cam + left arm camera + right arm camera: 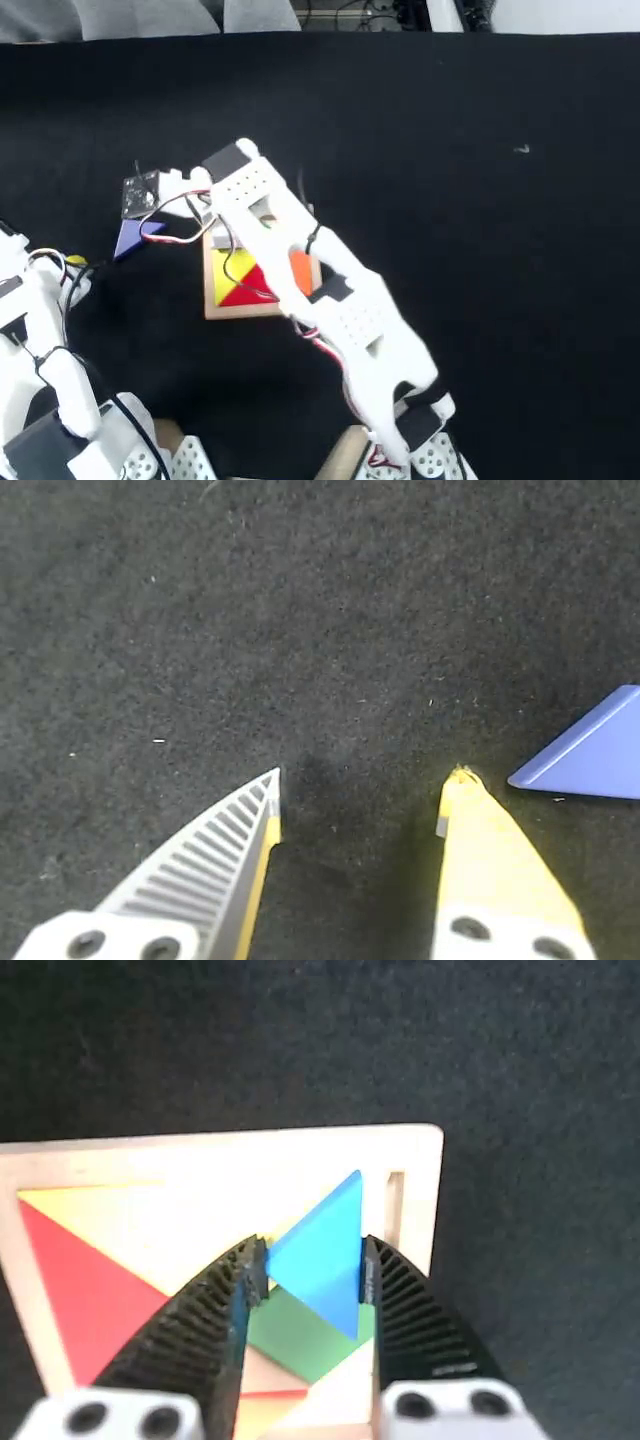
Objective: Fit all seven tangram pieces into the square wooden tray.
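— Where do we have the blue triangle [320,1250]?

— Clamped between the fingers of the right gripper [312,1262], which hold it by two of its edges with its flat face toward the wrist camera. It hangs over the wooden tray [428,1200] near one corner and is not seated.

— And what do we see in the tray under it?

— A red triangle [80,1290] and a yellow triangle [140,1222] lie side by side, with a green piece [300,1345] just past the fingertips. The high view adds an orange piece [302,270]. Bare wood shows along the rim behind the blue one. We cannot count every piece, since the right arm [345,310] covers much of the tray from above.

— So which step do we call this?

— Placing. We judge the blue triangle is meant for that bare strip by the corner.

— What does the next move ask of us?

— We turn the piece until its edges run along its neighbours and the rim, lower it flat, then part the fingers. If it goes down tilted, we risk it riding up on the green piece.

— Anything left outside?

— A periwinkle triangle [133,238] lies on the black cloth [480,200] beside the tray. The left gripper [369,775] hovers low near it, fingers apart and holding nothing. We judge that piece comes next.
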`<control>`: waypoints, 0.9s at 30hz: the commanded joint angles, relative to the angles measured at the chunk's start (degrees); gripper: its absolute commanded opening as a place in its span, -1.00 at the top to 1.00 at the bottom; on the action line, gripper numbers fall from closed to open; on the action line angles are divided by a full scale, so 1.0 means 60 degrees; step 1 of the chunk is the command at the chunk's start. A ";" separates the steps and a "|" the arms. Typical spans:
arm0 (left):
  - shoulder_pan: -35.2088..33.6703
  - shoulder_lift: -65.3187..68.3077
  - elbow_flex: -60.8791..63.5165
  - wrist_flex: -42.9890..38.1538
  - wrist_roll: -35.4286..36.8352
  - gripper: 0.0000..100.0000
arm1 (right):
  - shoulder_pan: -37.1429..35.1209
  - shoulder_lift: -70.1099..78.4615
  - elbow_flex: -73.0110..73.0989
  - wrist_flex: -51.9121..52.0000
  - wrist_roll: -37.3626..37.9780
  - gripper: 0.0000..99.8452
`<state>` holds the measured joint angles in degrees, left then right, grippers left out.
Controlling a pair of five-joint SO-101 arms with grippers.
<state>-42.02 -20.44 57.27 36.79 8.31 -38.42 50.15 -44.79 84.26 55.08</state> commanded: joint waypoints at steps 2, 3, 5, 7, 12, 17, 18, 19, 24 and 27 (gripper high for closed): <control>0.0051 -0.0088 -0.0037 -0.0132 -0.0029 0.49 | 0.0205 -0.0007 -0.1018 0.0220 -0.0117 0.83; 0.0051 -0.0088 -0.0037 -0.0132 -0.0029 0.49 | 0.0190 0.0037 -0.1077 0.0220 -0.0117 0.83; 0.0051 -0.0088 -0.0037 -0.0132 -0.0029 0.49 | 0.0220 0.0066 -0.1121 0.0220 -0.0117 0.83; 0.0051 -0.0088 -0.0037 -0.0132 -0.0029 0.49 | 0.0293 0.0081 -0.1106 0.0220 -0.0117 0.83; 0.0051 -0.0088 -0.0037 -0.0147 -0.0029 0.49 | 0.0352 0.0095 -0.1048 0.0381 -0.0117 0.82; 0.0051 -0.0088 -0.0037 -0.0147 -0.0029 0.49 | 0.0381 0.0095 -0.1048 0.0484 -0.0147 0.66; 0.0051 -0.0088 -0.0037 -0.0147 -0.0029 0.49 | 0.0381 0.0095 -0.1048 0.0484 -0.0147 0.67; 0.0051 -0.0088 -0.0037 -0.0147 -0.0029 0.49 | 0.0352 0.0095 -0.1048 0.0484 -0.0147 0.68; 0.0051 -0.0088 -0.0037 -0.0147 -0.0029 0.49 | 0.0293 0.0095 -0.1048 0.0469 -0.0147 0.61; 0.0051 -0.0088 -0.0037 -0.0147 -0.0029 0.49 | 0.0322 0.0051 -0.1121 0.0484 -0.0147 0.58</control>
<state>-42.02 -20.44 57.27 36.79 8.31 -37.10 51.74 -48.66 86.90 55.08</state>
